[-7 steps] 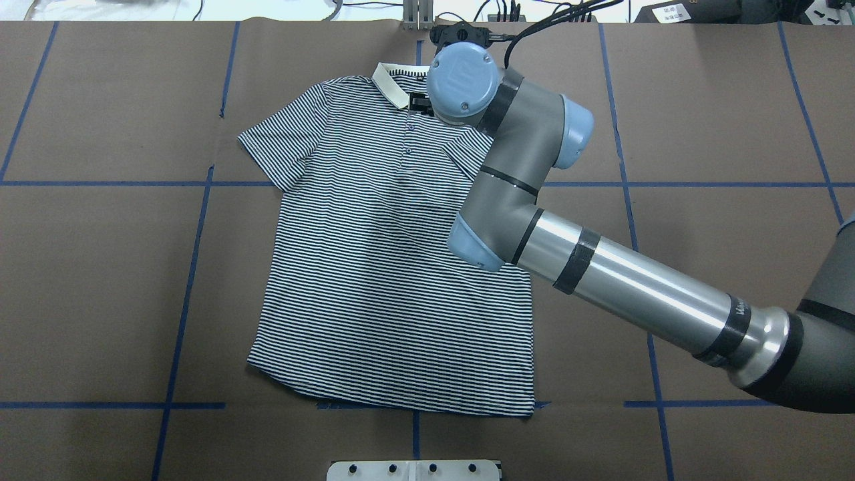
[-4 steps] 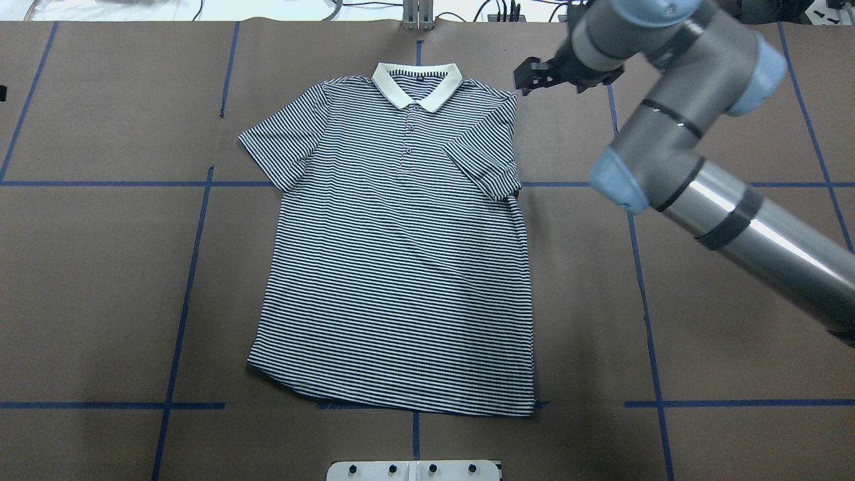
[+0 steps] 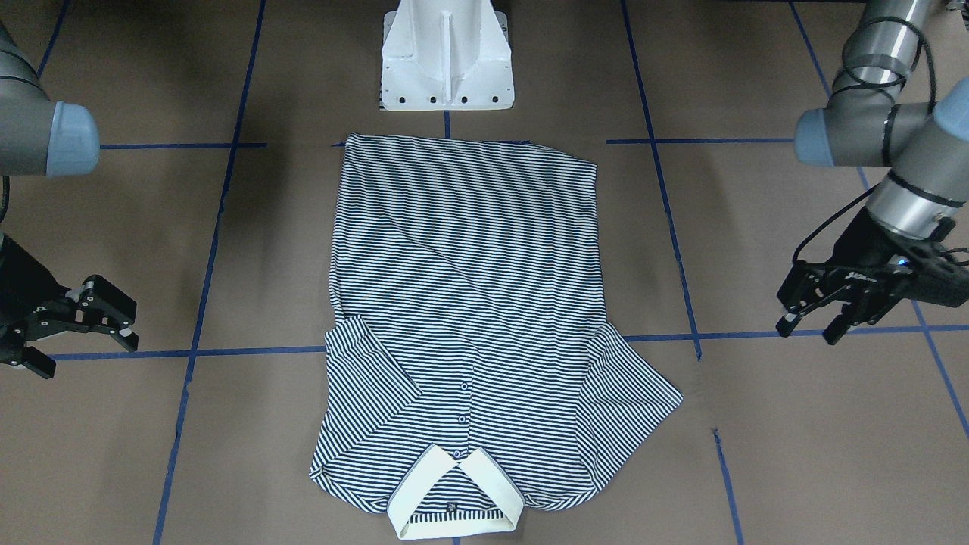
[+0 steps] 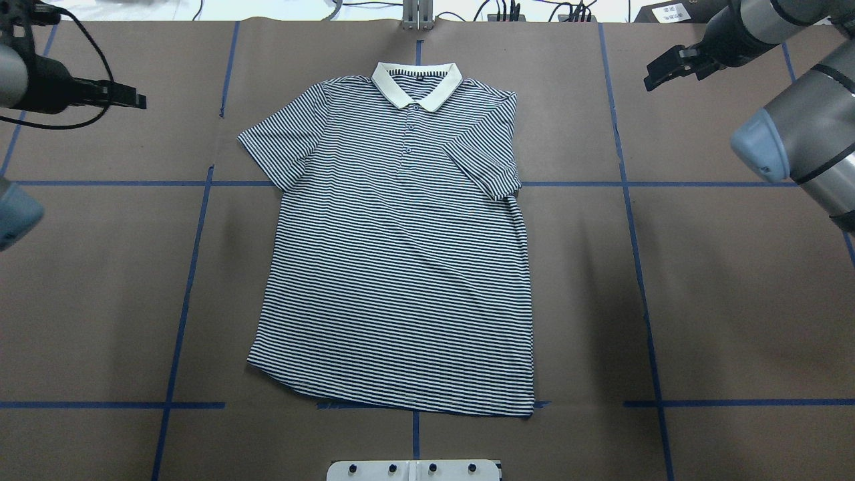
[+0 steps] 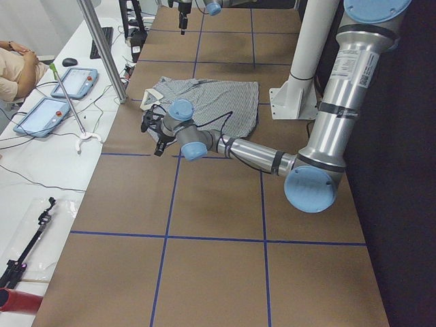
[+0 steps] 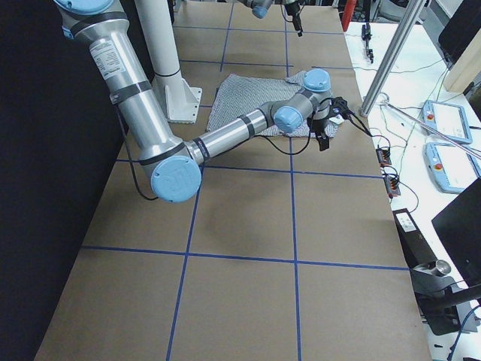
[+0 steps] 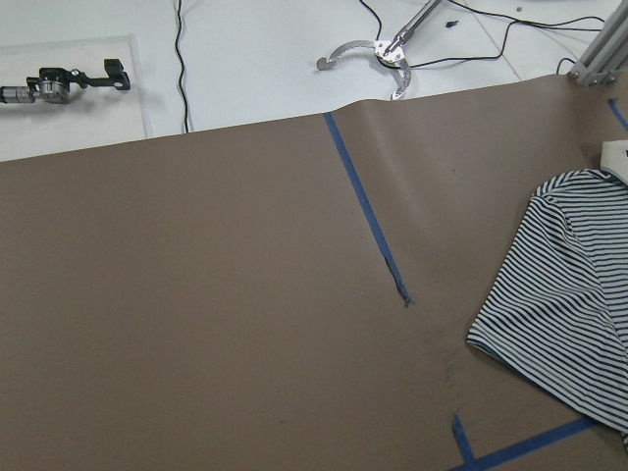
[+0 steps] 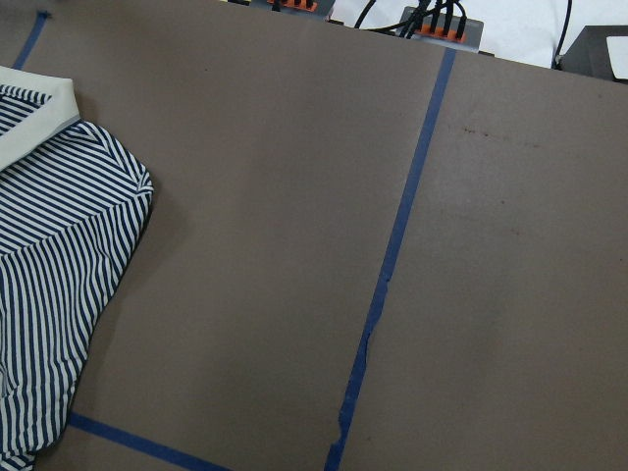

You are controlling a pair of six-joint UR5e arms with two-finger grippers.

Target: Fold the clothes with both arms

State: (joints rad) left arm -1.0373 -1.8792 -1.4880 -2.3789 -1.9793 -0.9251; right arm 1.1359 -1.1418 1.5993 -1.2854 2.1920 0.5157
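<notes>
The polo shirt [image 4: 394, 267] lies flat, one sleeve folded inward, while the left gripper [image 3: 808, 331] and right gripper [image 3: 87, 352] hang well clear, jaws spread, seemingly empty.

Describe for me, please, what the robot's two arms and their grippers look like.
Both the left arm and the right arm are silver-grey tubes with black bands and rounded light-blue joint caps. A black cable loops along the left one. The left gripper and the right gripper are black two-fingered claws with angular linkages.
</notes>
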